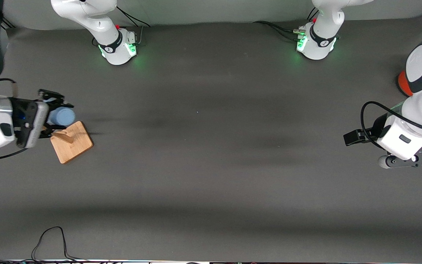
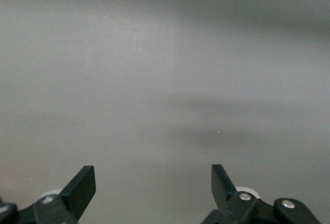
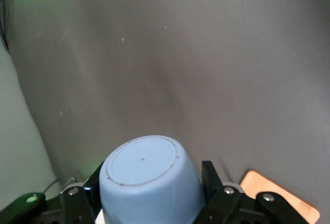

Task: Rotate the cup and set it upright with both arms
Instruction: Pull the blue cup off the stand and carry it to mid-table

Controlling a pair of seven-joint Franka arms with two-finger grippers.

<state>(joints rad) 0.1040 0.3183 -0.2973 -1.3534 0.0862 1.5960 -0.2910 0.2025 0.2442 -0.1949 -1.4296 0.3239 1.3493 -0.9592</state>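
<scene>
Right gripper (image 1: 55, 115) jaws are clamped on the cup (image 1: 61, 116), one finger on each side of its pale-blue wall; in the right wrist view the cup (image 3: 149, 182) fills the gap between the fingers (image 3: 212, 180), closed base pointing away from the wrist, so it lies on its side in the grip. The held cup hangs at the right arm's end of the worktop (image 1: 211, 165), over the edge of the wooden rack (image 1: 72, 143), just beside the rack's tilted peg (image 1: 63, 136). The rack's square base sits flat on the worktop; one corner of it (image 3: 278, 195) shows in the right wrist view next to the gripper. Left gripper (image 1: 354, 137) jaws are wide apart with nothing between them: the left wrist view shows both fingers (image 2: 80, 189) spread over bare grey worktop. The left arm waits at its own end of the worktop. An orange-red container (image 1: 402, 84) stands near that end, mostly hidden by the left arm. Both bases (image 1: 121, 47) glow green.
</scene>
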